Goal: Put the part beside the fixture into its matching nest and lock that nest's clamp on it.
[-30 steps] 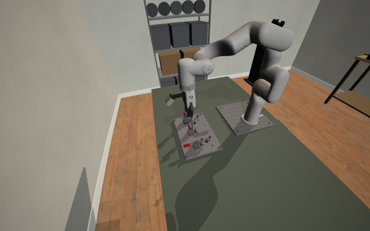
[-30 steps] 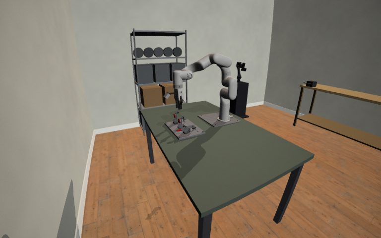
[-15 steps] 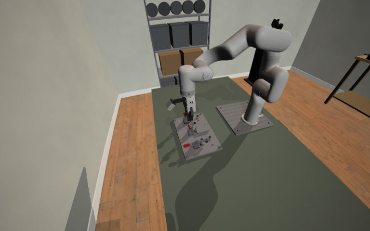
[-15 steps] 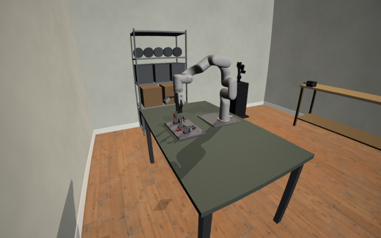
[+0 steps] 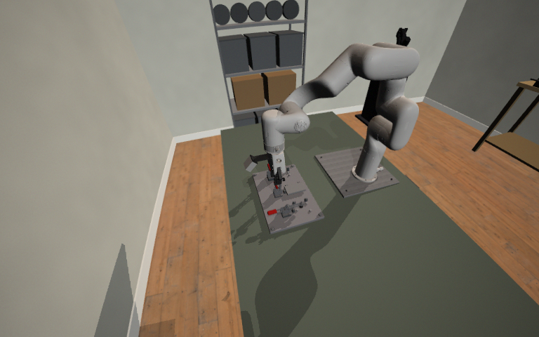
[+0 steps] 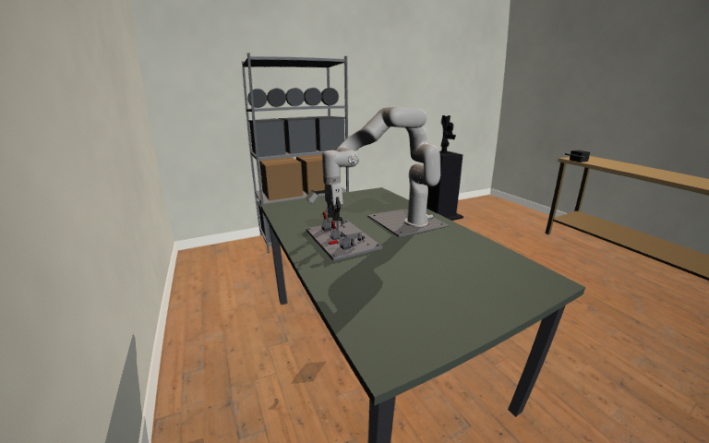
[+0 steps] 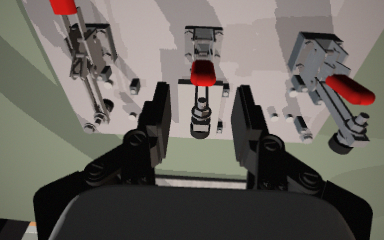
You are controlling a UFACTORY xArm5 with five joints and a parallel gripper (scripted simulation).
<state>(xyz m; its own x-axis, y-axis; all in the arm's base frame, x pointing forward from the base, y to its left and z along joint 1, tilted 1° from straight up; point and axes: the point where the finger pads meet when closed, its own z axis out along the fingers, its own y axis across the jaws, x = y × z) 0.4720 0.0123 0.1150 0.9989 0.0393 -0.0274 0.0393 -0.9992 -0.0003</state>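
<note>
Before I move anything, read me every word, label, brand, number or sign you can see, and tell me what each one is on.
No readable text anywhere.
Arm: the round mark on its wrist joint is too small to read.

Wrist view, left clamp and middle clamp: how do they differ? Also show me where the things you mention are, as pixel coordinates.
The left clamp's (image 5: 285, 211) (image 6: 345, 242) (image 7: 85, 57) handle lies back, away from its bar; the middle clamp's (image 5: 277, 192) (image 6: 335, 234) (image 7: 201, 111) stands up. No pale block lies beneath the middle clamp, nor beneath the left clamp. Both have red grips.
</note>
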